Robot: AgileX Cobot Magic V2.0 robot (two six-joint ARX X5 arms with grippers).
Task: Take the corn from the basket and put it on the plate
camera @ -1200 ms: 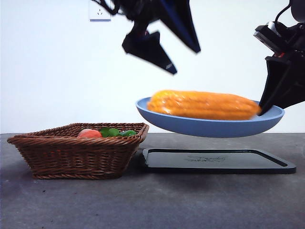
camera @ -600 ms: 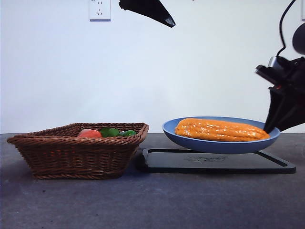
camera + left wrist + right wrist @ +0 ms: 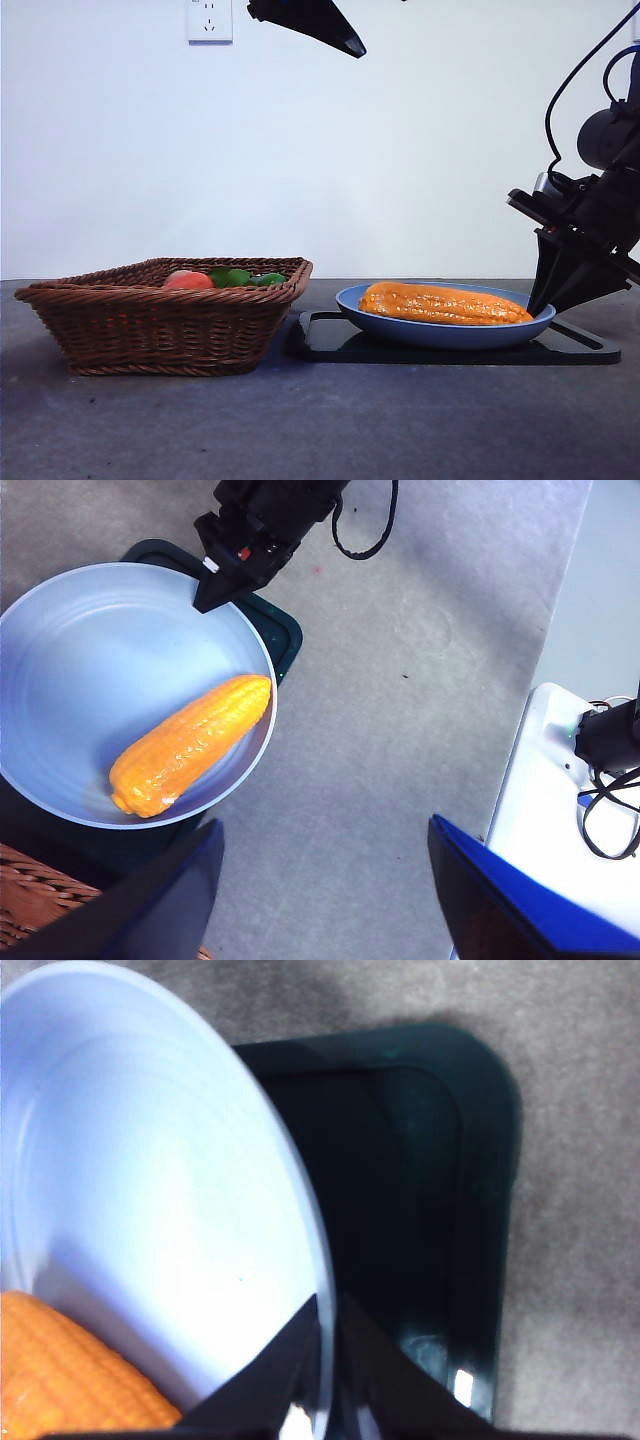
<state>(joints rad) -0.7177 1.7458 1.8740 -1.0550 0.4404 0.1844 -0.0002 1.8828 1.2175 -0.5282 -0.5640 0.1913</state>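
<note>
Corn [image 3: 445,303] on plate [image 3: 440,333], plate on black tray [image 3: 330,340].
My right hand [image 3: 545,300] pinches the plate rim beside it; left hand [image 3: 320,880] open, raised. Careless release could tilt plate, rolling corn off.

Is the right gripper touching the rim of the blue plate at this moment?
Touching. The right wrist view shows the right gripper with its two jaws closed on either side of the plate rim.
</note>
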